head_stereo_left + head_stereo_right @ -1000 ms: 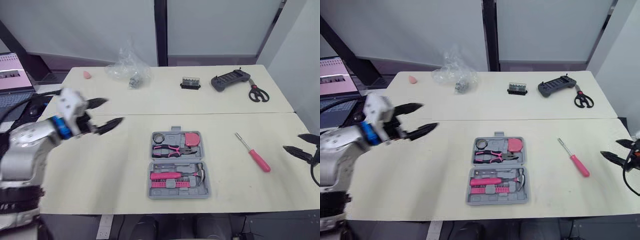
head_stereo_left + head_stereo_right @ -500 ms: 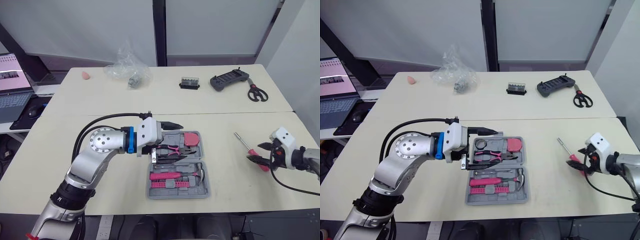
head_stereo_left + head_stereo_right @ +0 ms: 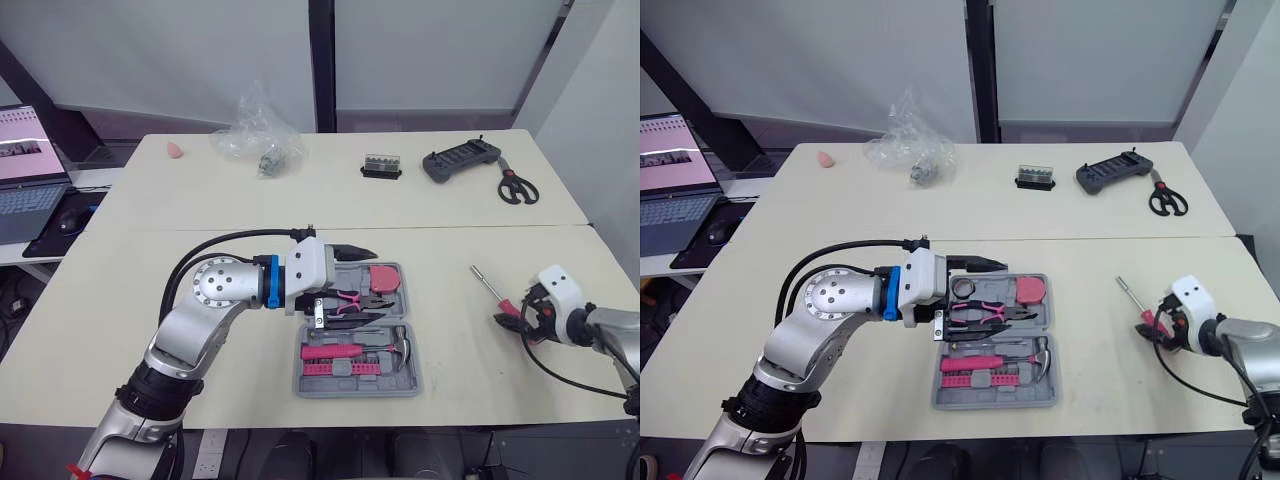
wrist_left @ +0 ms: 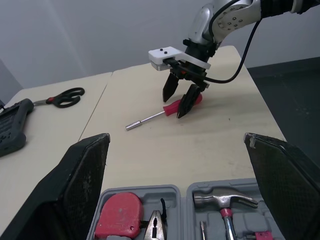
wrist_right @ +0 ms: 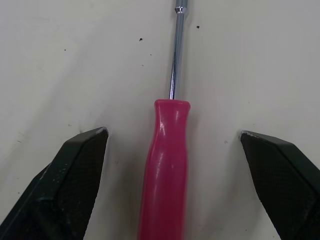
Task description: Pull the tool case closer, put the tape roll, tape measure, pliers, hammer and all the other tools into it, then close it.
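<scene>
The grey tool case [image 3: 357,385] lies open near the table's front edge. In it are the tape roll [image 3: 962,288], red tape measure [image 3: 384,278], pink-handled pliers [image 3: 352,298] and hammer [image 3: 401,344]. My left gripper [image 3: 377,285] hovers open over the case's far half, its fingers level, side by side. To the right of the case lies a screwdriver [image 3: 487,284] with a pink handle [image 5: 167,170]. My right gripper [image 5: 172,133] is open, with a finger on each side of that handle, low at the table.
On the far table stand a crumpled plastic bag [image 3: 255,135], a small bit holder [image 3: 380,165], a dark grey case [image 3: 458,159], scissors [image 3: 517,187] and a pink scrap [image 3: 175,150]. A laptop [image 3: 22,170] sits at the left. A seam [image 3: 450,227] divides the two tables.
My left arm swung in from the left until its gripper hung over the case. My right gripper came in from the table's right edge and straddled the screwdriver handle.
</scene>
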Tool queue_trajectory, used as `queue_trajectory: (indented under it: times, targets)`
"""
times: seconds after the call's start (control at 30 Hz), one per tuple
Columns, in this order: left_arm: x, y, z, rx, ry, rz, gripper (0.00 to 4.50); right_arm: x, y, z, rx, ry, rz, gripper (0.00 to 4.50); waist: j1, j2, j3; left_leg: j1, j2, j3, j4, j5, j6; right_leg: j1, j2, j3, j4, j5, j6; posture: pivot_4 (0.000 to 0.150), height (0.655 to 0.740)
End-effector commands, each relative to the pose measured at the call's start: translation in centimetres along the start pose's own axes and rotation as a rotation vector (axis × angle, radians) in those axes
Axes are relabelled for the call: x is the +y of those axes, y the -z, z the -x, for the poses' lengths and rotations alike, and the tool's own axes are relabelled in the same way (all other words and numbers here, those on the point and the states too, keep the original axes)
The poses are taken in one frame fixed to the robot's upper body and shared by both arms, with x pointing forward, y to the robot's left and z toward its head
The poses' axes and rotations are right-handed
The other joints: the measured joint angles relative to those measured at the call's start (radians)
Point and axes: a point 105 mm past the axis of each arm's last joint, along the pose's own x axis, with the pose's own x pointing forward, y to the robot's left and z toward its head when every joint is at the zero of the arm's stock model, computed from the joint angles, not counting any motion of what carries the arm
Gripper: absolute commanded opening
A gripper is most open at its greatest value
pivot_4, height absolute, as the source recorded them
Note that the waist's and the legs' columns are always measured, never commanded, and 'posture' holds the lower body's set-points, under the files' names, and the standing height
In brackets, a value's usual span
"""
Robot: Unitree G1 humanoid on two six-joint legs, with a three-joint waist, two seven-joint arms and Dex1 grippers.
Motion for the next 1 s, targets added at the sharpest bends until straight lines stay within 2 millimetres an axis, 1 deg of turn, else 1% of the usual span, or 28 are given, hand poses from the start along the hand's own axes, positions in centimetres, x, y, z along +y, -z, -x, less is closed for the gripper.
queue_trajectory:
  times: [0.03,0.13,0.23,0.3,0.43,0.53,0.57,0.67,0.73,0.8,0.87,0.9,0.93,1.0]
  targets:
    - [-0.4,-0.8,-0.5,-0.034,0.009,-0.030,4.47,-0.2,-0.2,-0.2,-0.011,0.017,-0.003,4.50,0.000,0.000,0.000,0.000,0.000,0.000,0.000,0.000,0.000,0.000,0.000,0.000,0.000,0.000,0.000,0.150,0.7400]
    - [-0.8,-1.0,-0.6,-0.040,0.017,-0.024,4.50,0.0,-0.3,-0.4,-0.016,0.019,-0.013,3.86,-0.001,0.000,0.000,0.000,0.000,0.000,0.000,0.000,0.000,0.000,0.000,0.000,0.000,0.000,0.000,0.150,0.7400]
    - [-1.0,-0.9,-0.5,-0.037,0.018,-0.020,4.50,0.4,-0.2,-0.5,-0.007,0.011,-0.010,2.82,-0.001,0.000,0.000,0.000,0.000,-0.001,0.000,0.000,0.000,0.000,0.000,0.000,0.000,0.000,0.000,0.150,0.7400]
    - [-1.1,-0.9,-0.5,-0.036,0.017,-0.019,4.50,0.6,-0.1,-0.4,-0.005,0.007,-0.008,2.25,-0.001,0.000,0.000,0.000,0.000,-0.001,0.000,0.000,0.000,0.000,0.000,0.000,0.000,0.000,0.000,0.150,0.7400]
    - [-1.1,-0.9,-0.5,-0.034,0.016,-0.019,4.50,1.0,0.4,-0.5,0.010,-0.005,0.009,1.52,0.000,0.000,0.000,0.000,0.000,-0.001,0.000,0.000,0.000,0.001,0.000,0.000,0.000,0.000,0.000,0.150,0.7400]
    - [-1.1,-0.9,-0.6,-0.032,0.017,-0.020,4.50,1.5,0.0,-0.5,-0.004,-0.025,0.017,0.98,0.000,0.000,0.000,0.000,0.000,-0.001,0.000,0.000,0.000,0.001,0.000,-0.001,0.000,0.000,0.000,0.150,0.7400]
    - [-1.1,-0.9,-0.6,-0.033,0.017,-0.019,4.50,1.6,-0.2,-0.5,-0.012,-0.025,0.010,0.90,0.000,0.000,0.000,0.000,0.000,-0.001,0.000,0.000,0.000,0.001,0.000,-0.001,0.000,0.000,0.000,0.150,0.7400]
    - [-1.3,-1.0,-0.5,-0.033,0.022,-0.016,4.50,1.7,-0.7,-0.1,-0.027,-0.004,0.000,0.90,-0.001,0.000,0.000,0.000,0.000,-0.001,0.000,0.000,0.000,0.001,0.000,0.000,0.000,0.000,0.000,0.150,0.7400]
    - [-1.5,-1.0,-0.4,-0.032,0.027,-0.013,4.50,2.3,-1.2,0.3,-0.040,-0.004,-0.009,0.90,-0.001,0.000,0.000,0.000,0.000,-0.001,0.000,0.000,0.000,0.001,0.000,-0.001,0.000,0.000,0.000,0.150,0.7400]
    - [-1.8,-1.0,-0.2,-0.030,0.026,-0.006,4.50,3.4,-1.3,0.7,-0.047,-0.009,-0.021,0.90,0.002,0.000,0.000,0.000,0.000,-0.002,0.000,0.000,0.000,0.001,0.000,0.000,0.000,0.000,0.000,0.150,0.7400]
    - [-2.1,-0.7,0.2,-0.016,0.029,0.005,4.50,5.2,-1.5,1.0,-0.064,-0.017,-0.049,0.90,0.002,0.000,0.000,0.000,0.000,-0.002,0.000,0.000,0.000,0.001,0.000,-0.001,0.000,0.000,0.000,0.150,0.7400]
    - [-2.3,-0.5,0.5,-0.005,0.030,0.011,4.50,6.6,-1.5,1.0,-0.077,-0.018,-0.076,0.90,0.001,0.000,0.000,0.000,0.000,-0.003,-0.001,0.000,0.000,0.000,0.000,-0.001,0.000,0.000,0.000,0.150,0.7400]
    - [-2.4,-0.4,0.7,0.002,0.031,0.015,4.50,7.5,-1.5,1.1,-0.084,-0.016,-0.097,0.90,0.001,0.000,0.000,0.000,0.000,-0.003,-0.001,0.000,0.000,0.000,0.000,0.000,0.000,0.000,0.000,0.150,0.7400]
    - [-2.5,-0.2,0.8,0.012,0.031,0.015,4.50,8.8,-1.4,1.2,-0.091,0.008,-0.125,0.90,0.001,0.000,0.000,0.000,0.000,-0.004,-0.002,0.000,0.000,0.000,0.001,0.000,0.000,0.000,0.000,0.150,0.7400]
